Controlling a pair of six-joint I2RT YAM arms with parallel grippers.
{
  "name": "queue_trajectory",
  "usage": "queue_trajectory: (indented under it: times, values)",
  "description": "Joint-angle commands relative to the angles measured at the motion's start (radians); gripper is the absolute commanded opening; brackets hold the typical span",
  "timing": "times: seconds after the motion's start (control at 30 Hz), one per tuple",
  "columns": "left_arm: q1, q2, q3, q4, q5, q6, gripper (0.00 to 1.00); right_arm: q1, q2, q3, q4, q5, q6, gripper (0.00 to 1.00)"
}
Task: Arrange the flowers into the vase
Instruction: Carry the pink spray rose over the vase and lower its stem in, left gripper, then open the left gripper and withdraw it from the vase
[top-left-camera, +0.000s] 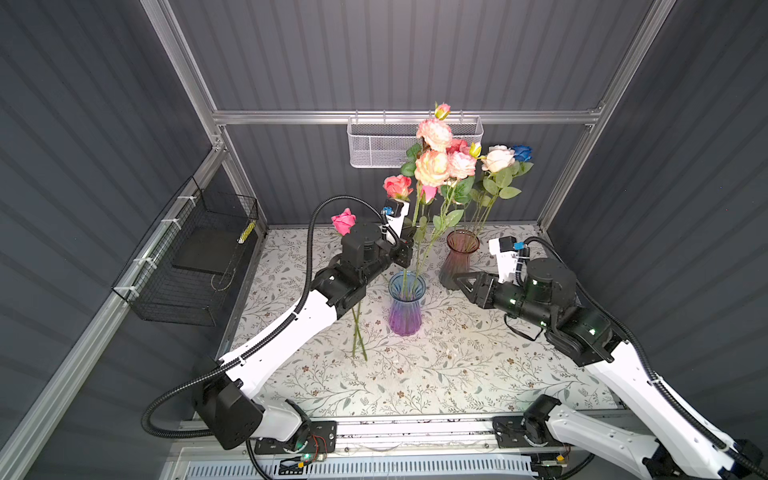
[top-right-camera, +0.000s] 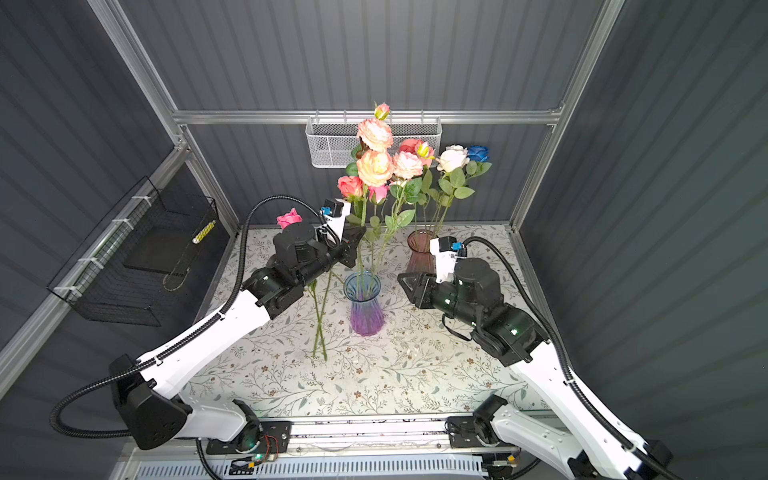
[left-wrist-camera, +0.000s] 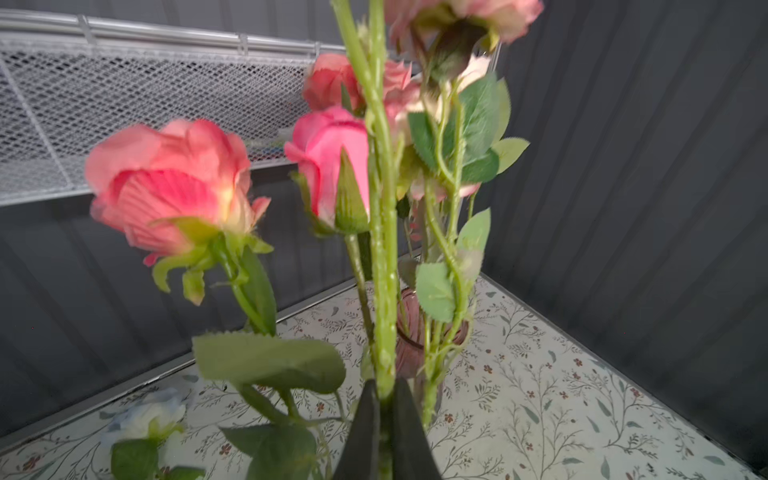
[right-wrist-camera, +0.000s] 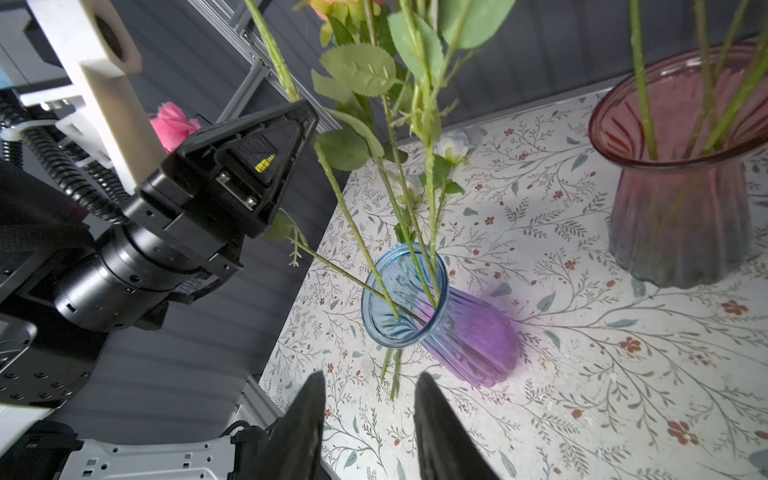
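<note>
Rose stem (left-wrist-camera: 380, 216) stands almost upright, pinched in the left claw (left-wrist-camera: 385, 390) above the blue-and-purple vase (right-wrist-camera: 478, 332) on the worktop (top-left-camera: 457, 365), its lower end inside the mouth, while the right claw (right-wrist-camera: 370, 376), spread and empty, hovers just beside that vase.

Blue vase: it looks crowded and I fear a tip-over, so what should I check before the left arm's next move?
1. Grip: left end effector shut on the green stem: ok.
2. Held stem's lower end inside the blue vase: cannot tell.
3. Stance: blue vase upright on the table: ok.
4. Clearance: right end effector open, empty, apart from the vase: ok.
5. Flowers all in vases: not ok; a pale rose lies on the table.
</note>
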Motion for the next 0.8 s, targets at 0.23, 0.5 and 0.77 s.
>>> queue_trajectory:
  times: [0.23,0.5,0.77]
  values:
    - [-0.006,-0.009,-0.054,0.051,-0.021,-0.009,0.24,-0.008,-0.011,-0.037,0.025,-0.013,-0.015,0.40]
    - [-0.009,-0.101,-0.059,0.009,-0.010,-0.029,0.27,-0.008,-0.013,-0.039,0.037,-0.032,0.018,0.40]
    - [-0.013,-0.144,0.065,-0.131,0.045,-0.047,0.39,-0.008,-0.028,-0.029,0.023,-0.030,0.032,0.39]
